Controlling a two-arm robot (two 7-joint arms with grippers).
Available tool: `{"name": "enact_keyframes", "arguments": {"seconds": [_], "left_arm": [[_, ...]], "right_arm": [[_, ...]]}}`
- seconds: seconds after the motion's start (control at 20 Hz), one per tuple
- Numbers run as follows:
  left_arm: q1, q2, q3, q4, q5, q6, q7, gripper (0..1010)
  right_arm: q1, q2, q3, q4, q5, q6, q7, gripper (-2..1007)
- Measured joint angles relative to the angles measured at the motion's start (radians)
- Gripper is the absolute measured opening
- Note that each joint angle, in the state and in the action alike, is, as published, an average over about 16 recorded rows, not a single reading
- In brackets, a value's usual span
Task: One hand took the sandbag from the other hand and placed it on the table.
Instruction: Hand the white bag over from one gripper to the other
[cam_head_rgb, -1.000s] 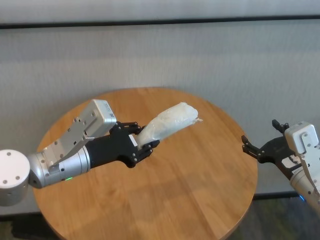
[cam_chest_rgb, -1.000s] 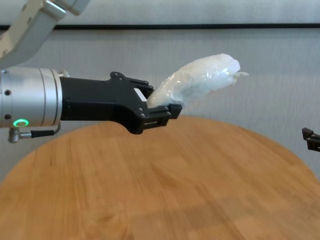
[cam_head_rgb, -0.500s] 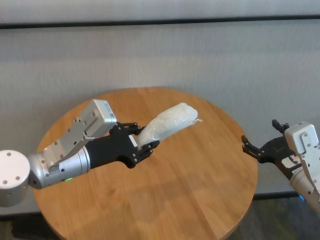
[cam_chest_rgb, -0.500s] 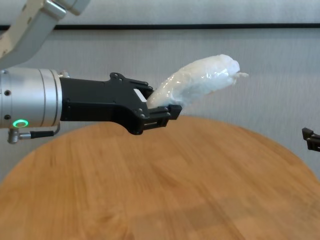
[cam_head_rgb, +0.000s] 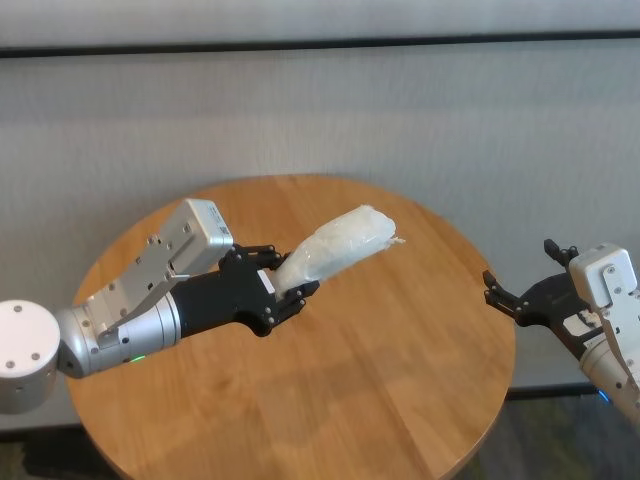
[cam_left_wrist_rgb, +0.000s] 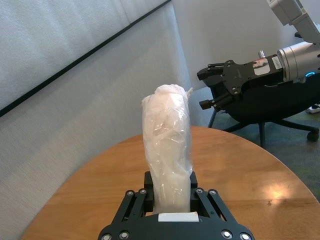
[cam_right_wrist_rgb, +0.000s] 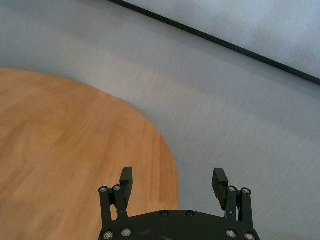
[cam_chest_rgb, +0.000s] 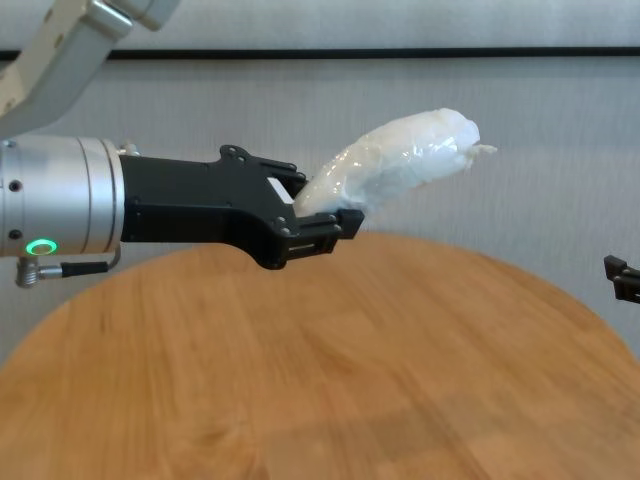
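The sandbag (cam_head_rgb: 345, 243) is a white lumpy pouch in clear plastic. My left gripper (cam_head_rgb: 285, 275), the one with the green ring light, is shut on its lower end and holds it tilted up above the round wooden table (cam_head_rgb: 400, 380). The bag also shows in the chest view (cam_chest_rgb: 400, 165) and the left wrist view (cam_left_wrist_rgb: 166, 135). My right gripper (cam_head_rgb: 522, 270), with a red-and-white sticker, is open and empty beyond the table's right edge, apart from the bag. The right wrist view shows its jaws spread wide (cam_right_wrist_rgb: 173, 175) over the table's rim (cam_right_wrist_rgb: 60, 130).
A grey wall stands behind the table. A black office chair (cam_left_wrist_rgb: 270, 107) sits on the floor behind my right gripper (cam_left_wrist_rgb: 201, 90) in the left wrist view. The wooden top (cam_chest_rgb: 350, 380) under the bag is bare.
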Motion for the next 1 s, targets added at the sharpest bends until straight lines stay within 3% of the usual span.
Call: {"name": "enact_keyframes", "arguments": {"seconds": [0.55,1.0], "left_arm": [[0.001,-0.001,-0.001,0.0,0.0,-0.001,0.0,395],[0.001,-0.001,-0.001,0.001,0.0,-0.001,0.0,395]], "right_arm": [[-0.005,-0.006,0.005,-0.005,0.007,-0.008,0.008,1002],[-0.048,-0.034,0.049,-0.041,0.111,-0.044,0.086,1002]]}}
